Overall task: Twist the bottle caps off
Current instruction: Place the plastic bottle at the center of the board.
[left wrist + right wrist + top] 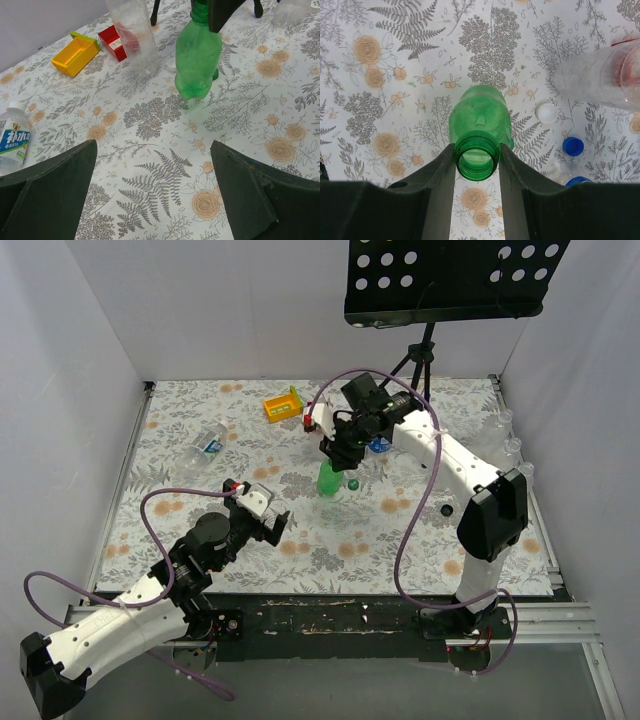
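A green bottle (329,481) is held tilted just above mid-table. Its mouth (476,159) is open with no cap on it. My right gripper (476,148) is shut on its threaded neck from above, and it also shows in the top view (336,452). A small green cap (352,484) lies on the cloth just right of the bottle. A white cap (546,112) and a blue cap (573,146) lie loose nearby. My left gripper (152,145) is open and empty above bare cloth, nearer than the green bottle (197,55); it also shows in the top view (274,525).
A clear pinkish bottle (135,40) stands behind the green one, by a red box (114,42) and a yellow box (75,54). A blue-labelled clear bottle lies at the left. More bottles (508,440) line the right wall. A tripod (420,355) stands at the back.
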### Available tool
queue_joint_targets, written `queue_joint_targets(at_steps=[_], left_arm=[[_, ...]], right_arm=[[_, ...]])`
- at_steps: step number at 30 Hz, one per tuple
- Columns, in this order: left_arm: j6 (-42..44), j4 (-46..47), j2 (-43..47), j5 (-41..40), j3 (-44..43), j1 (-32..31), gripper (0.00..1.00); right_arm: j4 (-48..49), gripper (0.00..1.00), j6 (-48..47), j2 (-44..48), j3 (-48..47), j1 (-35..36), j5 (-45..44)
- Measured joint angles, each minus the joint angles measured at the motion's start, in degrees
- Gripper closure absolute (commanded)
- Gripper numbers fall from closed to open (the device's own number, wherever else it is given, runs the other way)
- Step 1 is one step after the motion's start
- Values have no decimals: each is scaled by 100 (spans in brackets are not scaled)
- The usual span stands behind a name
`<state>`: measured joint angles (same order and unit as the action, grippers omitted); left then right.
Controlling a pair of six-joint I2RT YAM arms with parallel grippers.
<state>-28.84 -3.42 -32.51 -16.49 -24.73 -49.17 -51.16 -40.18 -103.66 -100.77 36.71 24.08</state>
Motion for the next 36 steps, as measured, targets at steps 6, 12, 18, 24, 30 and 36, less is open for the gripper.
queue_joint_targets(at_steps=[6, 12, 18, 24, 30, 36], left_arm=[[33, 0, 0, 4, 0, 55, 2], [50, 0, 0, 7, 0, 70, 2], [55, 0, 0, 28, 0, 85, 2], [55, 0, 0, 46, 0, 101, 2], [55, 0, 0, 66, 0, 105, 2], [55, 0, 0, 85, 0, 107, 2]], right_arm=[[-22, 93, 166, -527, -289, 15, -472], [-13, 85, 282, -765, -479, 9, -732], [-11, 70, 398, -774, -487, -24, -785], [-11, 60, 474, -894, -531, -70, -767], [11, 43, 597, -935, -577, -107, -767], [11, 32, 643, -935, -577, -111, -769]])
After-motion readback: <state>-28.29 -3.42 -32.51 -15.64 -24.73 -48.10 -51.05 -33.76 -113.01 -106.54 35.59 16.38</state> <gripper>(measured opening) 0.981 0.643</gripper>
